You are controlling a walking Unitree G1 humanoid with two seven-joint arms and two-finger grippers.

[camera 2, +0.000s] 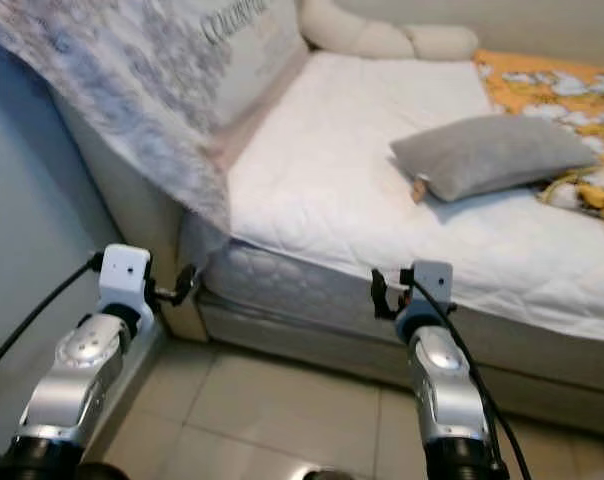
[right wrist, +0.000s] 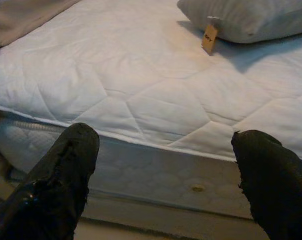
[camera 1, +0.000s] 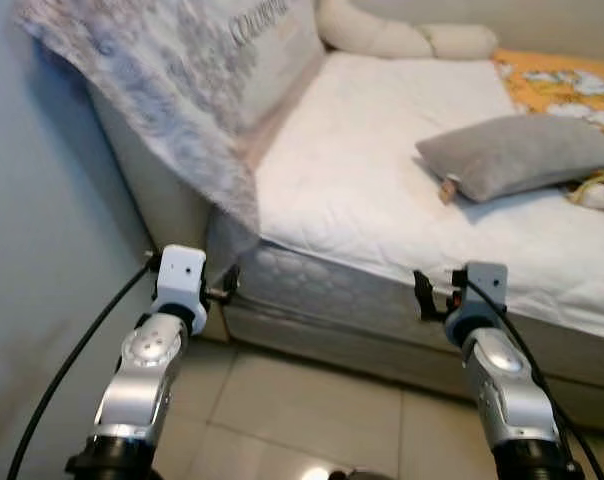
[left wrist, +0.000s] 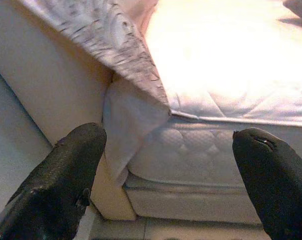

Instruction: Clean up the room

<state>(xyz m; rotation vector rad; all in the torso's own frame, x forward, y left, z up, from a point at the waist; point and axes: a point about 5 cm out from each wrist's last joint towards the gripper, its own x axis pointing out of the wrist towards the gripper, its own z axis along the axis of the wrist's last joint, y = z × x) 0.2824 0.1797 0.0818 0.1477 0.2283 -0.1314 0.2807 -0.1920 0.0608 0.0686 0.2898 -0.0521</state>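
Note:
A bed with a white quilted mattress [camera 1: 382, 170] stands before me. On its right part lies a grey pillow [camera 1: 517, 155] with a small tan tag [right wrist: 209, 36]. A grey-white patterned blanket [camera 1: 172, 80] hangs over the bed's end board [camera 1: 157, 190] at the left, one corner drooping onto the mattress corner. My left gripper [left wrist: 168, 145] is open, held in the air facing that corner. My right gripper [right wrist: 166, 145] is open too, level with the mattress side, short of the pillow. Neither holds anything.
An orange floral cover [camera 1: 567, 85] is bunched at the bed's far right. Cream bolster cushions [camera 1: 402, 38] lie along the far edge. A pale wall [camera 1: 42, 230] stands close on my left. Beige floor tiles [camera 1: 302, 410] run between me and the bed.

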